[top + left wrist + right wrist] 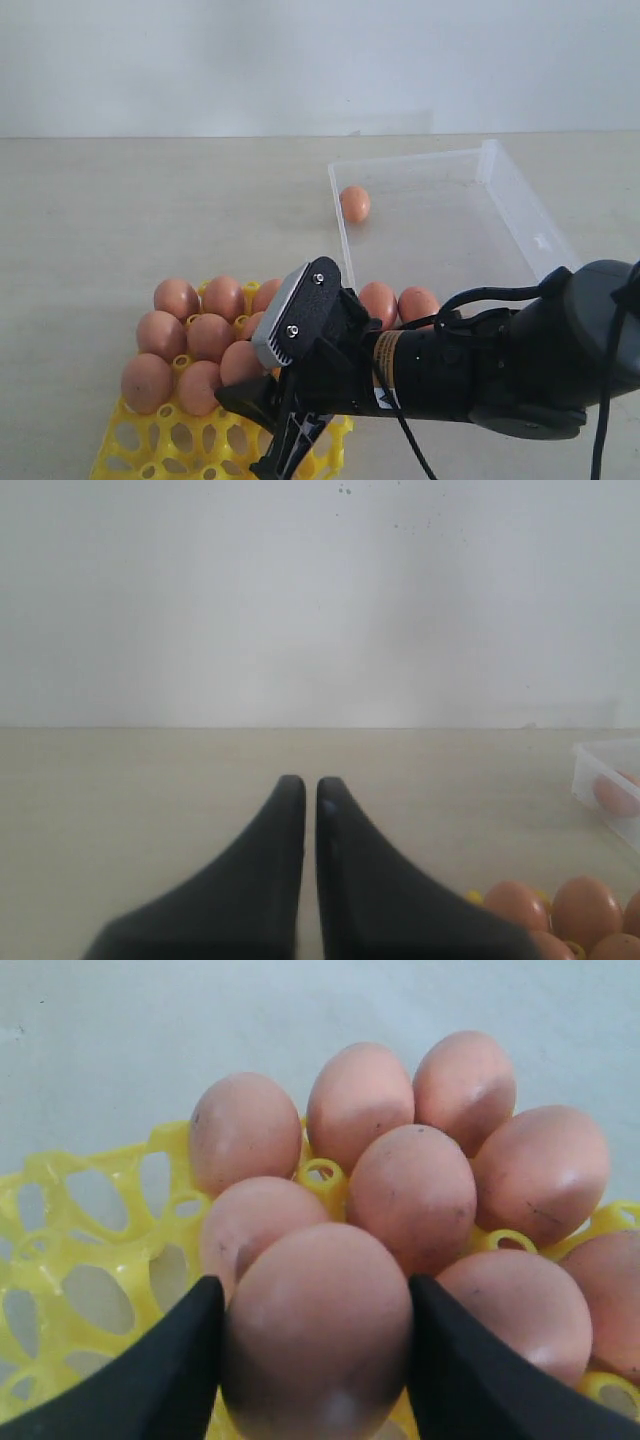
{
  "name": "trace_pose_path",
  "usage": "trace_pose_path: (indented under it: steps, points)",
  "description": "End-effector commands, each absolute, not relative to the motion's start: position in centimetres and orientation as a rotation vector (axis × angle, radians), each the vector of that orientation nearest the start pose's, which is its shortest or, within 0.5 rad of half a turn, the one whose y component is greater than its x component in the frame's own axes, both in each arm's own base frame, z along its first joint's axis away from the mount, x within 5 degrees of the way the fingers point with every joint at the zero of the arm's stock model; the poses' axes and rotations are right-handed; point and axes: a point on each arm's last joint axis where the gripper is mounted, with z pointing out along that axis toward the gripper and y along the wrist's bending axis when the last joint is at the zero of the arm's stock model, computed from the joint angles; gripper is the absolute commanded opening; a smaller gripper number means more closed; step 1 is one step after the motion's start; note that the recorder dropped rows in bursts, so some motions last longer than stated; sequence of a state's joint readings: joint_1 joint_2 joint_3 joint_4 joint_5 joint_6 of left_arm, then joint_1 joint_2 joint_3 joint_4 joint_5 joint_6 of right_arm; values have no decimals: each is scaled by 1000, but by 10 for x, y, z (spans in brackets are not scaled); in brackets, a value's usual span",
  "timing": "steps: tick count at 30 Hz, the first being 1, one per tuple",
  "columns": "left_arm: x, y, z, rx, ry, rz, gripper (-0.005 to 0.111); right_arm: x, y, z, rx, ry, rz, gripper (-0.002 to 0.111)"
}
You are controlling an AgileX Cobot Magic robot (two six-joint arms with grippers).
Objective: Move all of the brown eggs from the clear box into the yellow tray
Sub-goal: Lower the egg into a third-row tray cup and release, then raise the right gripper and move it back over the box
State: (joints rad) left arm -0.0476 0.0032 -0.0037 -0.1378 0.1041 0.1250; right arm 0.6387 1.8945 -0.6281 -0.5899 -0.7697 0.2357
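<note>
Right gripper [312, 1290]: clenched on one brown egg [316, 1340], with the black fingers [150, 1370] pressed against both flanks of the shell (contact shows on each side in the right wrist view). This egg is low over the yellow tray [70, 1260], at the near edge of the egg cluster. Its underside is out of frame, so I cannot tell whether it rests in a cup.

Seated eggs [412, 1195]: eight counted beyond the gripped one in the right wrist view. They are upright in adjoining cups, and neighbours touch. In the exterior view the cluster fills the tray's far rows, while the near cups show bare yellow grid.

Clear box [520, 195]: on the beige tabletop [120, 200], to the right of the tray and beyond it. A lone egg [354, 204] lies inside, near the box's left wall at the far end. Two more eggs [380, 300] sit side by side at the box's near end, just beside the tray and partly hidden by the right arm. They are inside the walls.

Left gripper [302, 785]: fingers drawn together with only a thin slit between them and nothing held. It points across bare tabletop, well apart from the tray.
</note>
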Motion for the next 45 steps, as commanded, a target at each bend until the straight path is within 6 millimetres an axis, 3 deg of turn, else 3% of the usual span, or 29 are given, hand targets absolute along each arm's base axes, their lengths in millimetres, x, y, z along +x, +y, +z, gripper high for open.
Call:
trace_pose_path:
  steps: [1,12,14,17,19,21,23,26,30,32,36,38,45]
  points:
    - [56,-4,204,39,1580,-53,4,233,218,115,-1120,1760,648,52]
    - [56,-4,204,39,1580,-53,4,233,218,117,-1126,1731,649,54]
    - [56,-4,204,39,1580,-53,4,233,220,127,-1098,1681,673,54]
    - [56,-4,204,39,1580,-53,4,241,214,162,-904,1630,656,54]
    - [56,-4,204,39,1580,-53,4,248,201,186,-665,1695,600,54]
    - [56,-4,204,39,1580,-53,4,258,173,206,-300,1833,488,54]
    - [56,-4,204,39,1580,-53,4,268,143,214,-115,1976,347,51]
    - [56,-4,204,39,1580,-53,4,291,104,225,-170,2176,275,44]
    - [56,-4,204,40,1588,-54,4,341,71,256,-187,2283,362,38]
    - [56,-4,204,40,1588,-54,4,366,65,268,-258,2379,486,37]
    - [56,-4,204,40,1588,-54,4,381,75,267,-520,2664,795,38]
    - [56,-4,204,40,1588,-54,4,387,77,256,-542,2765,816,38]
    - [56,-4,204,40,1588,-54,4,385,74,219,-490,3019,507,38]
